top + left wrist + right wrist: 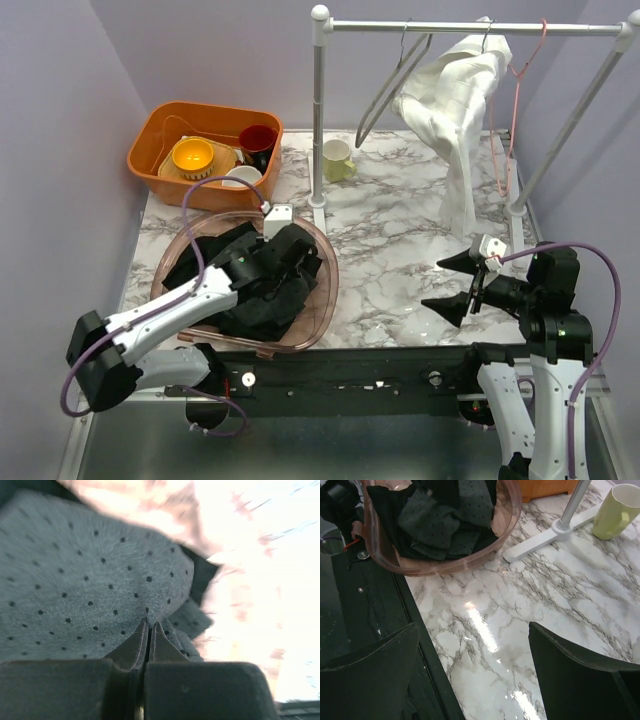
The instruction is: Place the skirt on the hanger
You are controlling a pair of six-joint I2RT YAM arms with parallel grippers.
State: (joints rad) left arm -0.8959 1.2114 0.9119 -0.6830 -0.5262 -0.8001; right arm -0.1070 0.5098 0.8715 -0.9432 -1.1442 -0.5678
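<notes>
The skirt is dark grey with black dots and lies bunched in a pink see-through basket at the near left. My left gripper is down in the basket, its jaws pressed together on a fold of the skirt at the fingertips. My right gripper is open and empty, well above the marble table at the near right, pointing left. An empty grey hanger and a pink hanger hang on the rack rail. The skirt and basket rim also show in the right wrist view.
A white garment hangs on the rail between the two hangers. The rack's left pole and foot stand mid-table, with a yellow-green mug beside them. An orange tub of bowls and cups sits at the far left.
</notes>
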